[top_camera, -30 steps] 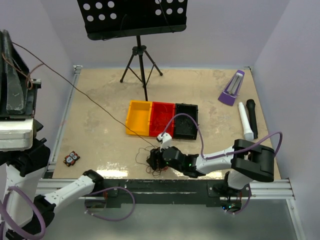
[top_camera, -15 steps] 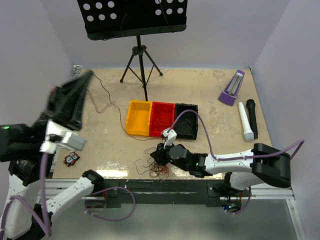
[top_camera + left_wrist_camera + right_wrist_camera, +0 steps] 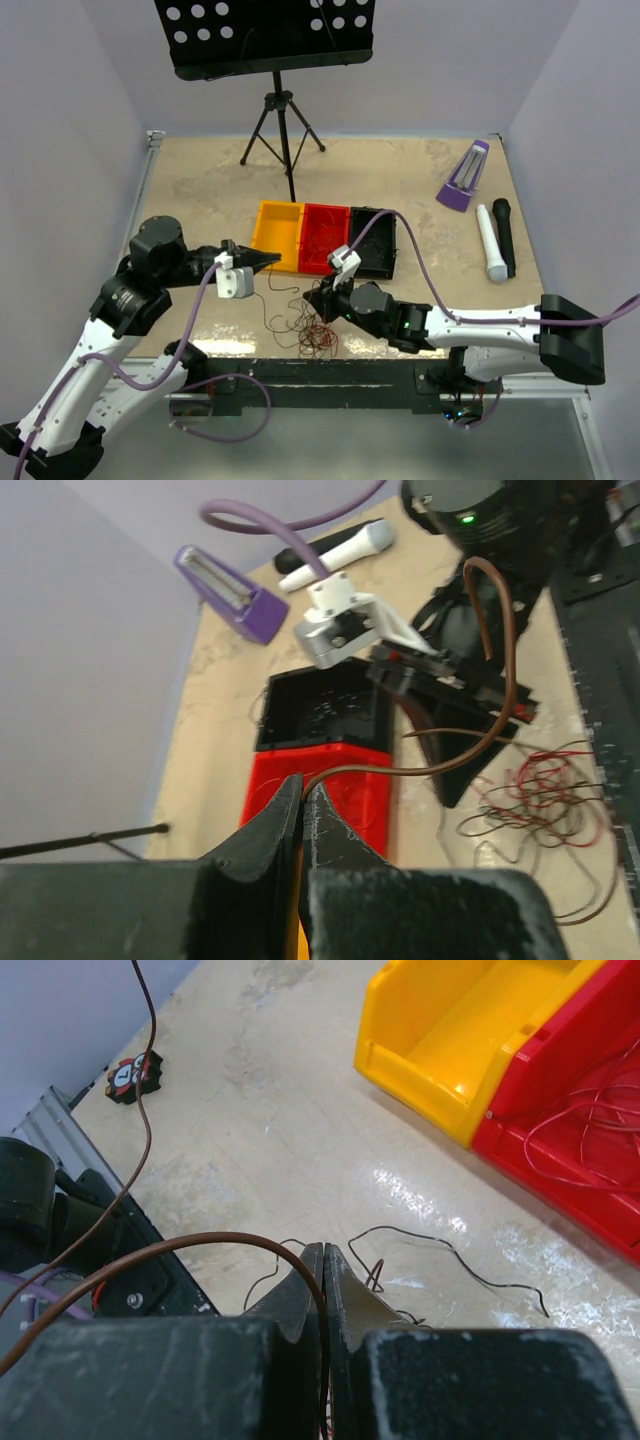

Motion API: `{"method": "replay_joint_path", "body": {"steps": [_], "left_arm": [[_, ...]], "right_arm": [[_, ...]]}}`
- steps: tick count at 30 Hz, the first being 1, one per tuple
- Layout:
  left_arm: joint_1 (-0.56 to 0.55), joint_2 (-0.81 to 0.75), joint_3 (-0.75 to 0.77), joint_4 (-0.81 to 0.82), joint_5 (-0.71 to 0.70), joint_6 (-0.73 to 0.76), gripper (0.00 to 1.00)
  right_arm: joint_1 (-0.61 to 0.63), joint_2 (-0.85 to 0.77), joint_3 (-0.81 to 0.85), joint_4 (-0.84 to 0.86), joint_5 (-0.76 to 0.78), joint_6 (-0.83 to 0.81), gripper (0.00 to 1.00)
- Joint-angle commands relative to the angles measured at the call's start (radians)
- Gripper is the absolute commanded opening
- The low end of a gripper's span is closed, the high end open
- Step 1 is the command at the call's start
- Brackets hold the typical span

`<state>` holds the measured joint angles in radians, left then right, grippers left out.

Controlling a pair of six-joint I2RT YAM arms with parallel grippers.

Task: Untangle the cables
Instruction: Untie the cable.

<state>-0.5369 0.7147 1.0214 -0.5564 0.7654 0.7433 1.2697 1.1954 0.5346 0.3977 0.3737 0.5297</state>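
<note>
Your left gripper (image 3: 303, 792) and right gripper (image 3: 323, 1260) are each clamping shut on brown wire (image 3: 508, 650), while the cables (image 3: 312, 335) are lying clumped between them on the table (image 3: 420, 180). Light, limp, snag-prone: you are likely best taking single free strands.

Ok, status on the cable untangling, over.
Left gripper shut on a brown wire. Right gripper likewise. Cables clumped near table edge. Nothing in the way.

The cables (image 3: 310, 335) are red and brown, the table (image 3: 400, 180) mottled beige, and the bins (image 3: 322, 238) yellow, red and black.
</note>
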Motion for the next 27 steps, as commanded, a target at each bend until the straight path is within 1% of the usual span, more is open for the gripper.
{"method": "replay_joint_path", "body": {"steps": [1, 4, 6, 7, 9, 11, 12, 13, 16, 17, 19, 22, 27], "left_arm": [[0.002, 0.015, -0.05, 0.021, 0.187, -0.116, 0.06], [0.003, 0.015, -0.125, 0.062, 0.276, -0.125, 0.09], [0.003, 0.003, -0.168, 0.11, 0.287, -0.122, 0.1], [0.003, -0.003, -0.19, 0.131, 0.285, -0.099, 0.11], [0.002, -0.014, -0.216, 0.144, 0.273, -0.001, 0.14], [0.003, -0.018, -0.241, 0.2, 0.241, 0.049, 0.17], [0.002, -0.018, -0.245, 0.223, 0.223, 0.082, 0.2], [0.002, -0.021, -0.251, 0.258, 0.215, 0.082, 0.22], [0.002, -0.044, -0.28, 0.306, 0.224, 0.149, 0.31], [0.003, -0.055, -0.296, 0.343, 0.219, 0.149, 0.37], [0.002, -0.083, -0.329, 0.398, 0.21, 0.149, 0.44], [0.003, -0.104, -0.345, 0.372, 0.235, 0.229, 0.45], [0.0, -0.087, -0.337, 0.319, 0.242, 0.275, 0.44]], "right_arm": [[0.003, -0.026, 0.077, -0.033, 0.021, -0.057, 0.0], [0.003, -0.034, 0.103, -0.039, 0.024, -0.06, 0.0], [0.003, -0.036, 0.122, -0.043, 0.021, -0.063, 0.0], [0.003, -0.036, 0.133, -0.045, 0.013, -0.069, 0.0], [0.003, -0.03, 0.154, -0.049, 0.004, -0.076, 0.0], [0.005, -0.017, 0.171, -0.053, -0.012, -0.083, 0.0], [0.003, -0.005, 0.18, -0.056, -0.021, -0.086, 0.0], [0.003, 0.003, 0.191, -0.056, -0.03, -0.089, 0.0], [0.003, 0.027, 0.209, -0.059, -0.058, -0.091, 0.0], [0.003, 0.033, 0.214, -0.057, -0.064, -0.091, 0.0], [0.003, 0.038, 0.223, -0.059, -0.068, -0.092, 0.0], [0.003, 0.043, 0.238, -0.063, -0.076, -0.1, 0.0], [0.003, 0.049, 0.266, -0.076, -0.087, -0.112, 0.0]]}}
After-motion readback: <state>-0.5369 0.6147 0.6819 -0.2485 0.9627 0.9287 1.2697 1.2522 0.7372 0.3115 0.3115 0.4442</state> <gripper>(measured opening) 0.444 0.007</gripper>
